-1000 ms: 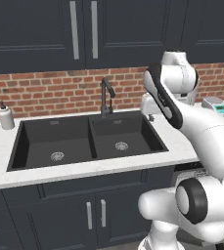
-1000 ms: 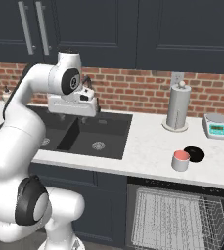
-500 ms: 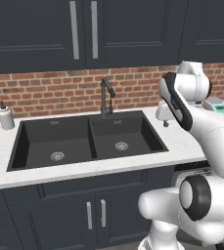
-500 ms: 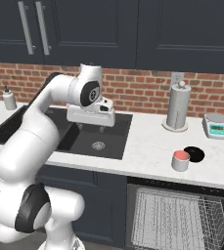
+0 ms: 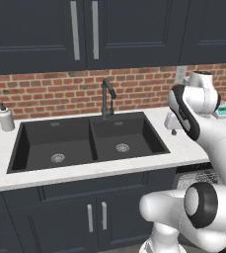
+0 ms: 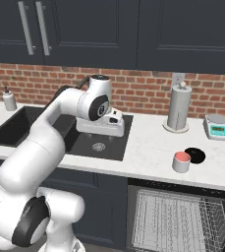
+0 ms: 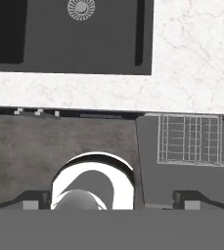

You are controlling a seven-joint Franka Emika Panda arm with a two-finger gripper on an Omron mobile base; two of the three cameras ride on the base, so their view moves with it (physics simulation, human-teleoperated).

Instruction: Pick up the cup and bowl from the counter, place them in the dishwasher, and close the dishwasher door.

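Observation:
The red cup stands on the white counter near its front edge, right of the black sink. Just behind it to the right sits the shallow black bowl, close to the cup. My gripper hovers in front of the sink's right end, well left of both, open and holding nothing, its fingertips spread wide. Below the counter the dishwasher's wire rack is pulled out. In the hand view the rack lies over a flat dark grey panel, the lowered door.
A paper towel holder and a white-and-teal scale stand at the back right of the counter. A soap bottle sits far left, and the faucet rises behind the sink. Dark cabinets hang overhead.
My arm has swung to the right, from the middle of the sink to its right end. Cup and bowl have not moved.

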